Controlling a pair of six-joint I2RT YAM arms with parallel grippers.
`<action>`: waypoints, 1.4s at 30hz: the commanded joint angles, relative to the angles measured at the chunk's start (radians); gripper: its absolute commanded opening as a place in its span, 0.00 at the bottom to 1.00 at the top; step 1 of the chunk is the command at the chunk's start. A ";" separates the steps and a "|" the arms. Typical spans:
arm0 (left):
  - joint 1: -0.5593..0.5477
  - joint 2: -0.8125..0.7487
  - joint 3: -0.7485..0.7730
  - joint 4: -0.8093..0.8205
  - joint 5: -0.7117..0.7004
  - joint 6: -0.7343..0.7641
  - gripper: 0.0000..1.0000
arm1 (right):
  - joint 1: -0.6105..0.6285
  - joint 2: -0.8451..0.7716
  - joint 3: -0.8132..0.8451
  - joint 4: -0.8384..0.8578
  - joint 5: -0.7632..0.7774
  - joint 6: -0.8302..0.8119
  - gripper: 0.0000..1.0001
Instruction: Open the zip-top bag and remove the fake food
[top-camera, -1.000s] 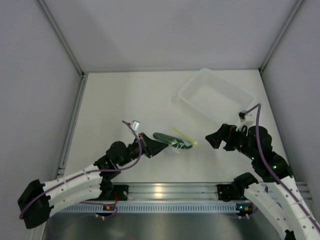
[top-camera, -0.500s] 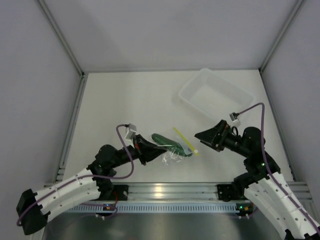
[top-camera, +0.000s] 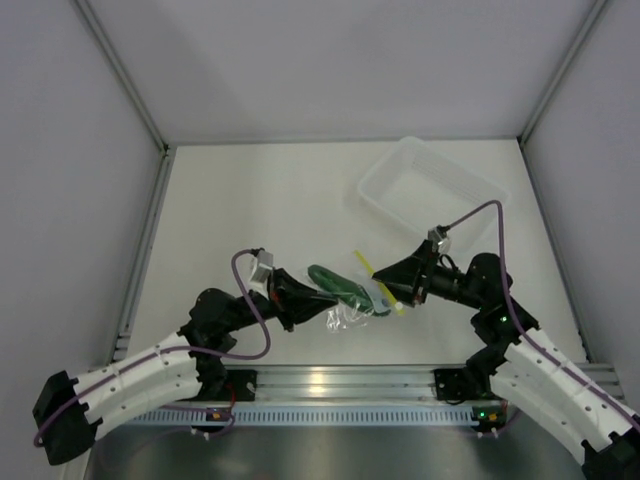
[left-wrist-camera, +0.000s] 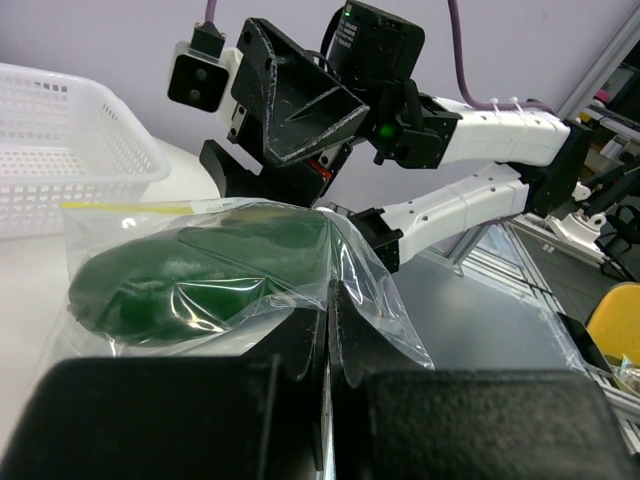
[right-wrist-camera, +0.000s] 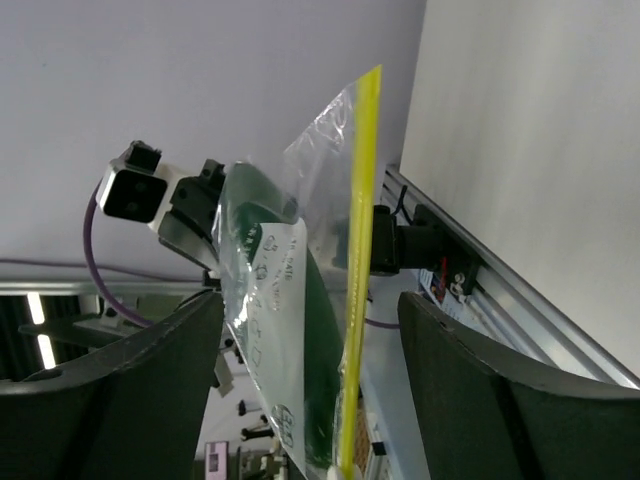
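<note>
The zip-top bag (top-camera: 352, 304) is held up off the table between the two arms, its yellow-green zip strip (top-camera: 378, 282) towards the right arm. The dark green fake food (top-camera: 330, 281) is inside it. My left gripper (top-camera: 303, 294) is shut on the bag's clear bottom edge (left-wrist-camera: 345, 300), and the fake food (left-wrist-camera: 190, 275) bulges just beyond the fingers. My right gripper (top-camera: 388, 280) is open, and its fingers (right-wrist-camera: 130, 390) stand on either side of the zip strip (right-wrist-camera: 360, 270) without touching it. The bag (right-wrist-camera: 270, 300) hangs between them with the fake food (right-wrist-camera: 325, 370) inside.
A larger rigid white basket (top-camera: 435, 190) stands at the back right; it also shows in the left wrist view (left-wrist-camera: 60, 150). The aluminium rail (top-camera: 330, 385) runs along the near edge. Grey walls close in the table on three sides.
My right gripper has moved left to the bag, and its open fingers now straddle the zip strip. My left gripper has shifted slightly, holding the bag up.
</note>
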 joint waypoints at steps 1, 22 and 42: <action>-0.010 0.019 0.041 0.112 0.020 0.032 0.00 | 0.047 0.038 0.035 0.212 -0.025 0.072 0.69; -0.021 -0.012 -0.059 0.081 -0.073 0.032 0.55 | 0.063 0.041 0.239 -0.115 0.142 -0.470 0.00; -0.021 0.058 0.398 -0.622 -0.250 0.269 0.98 | 0.196 0.176 0.564 -0.690 0.238 -1.207 0.00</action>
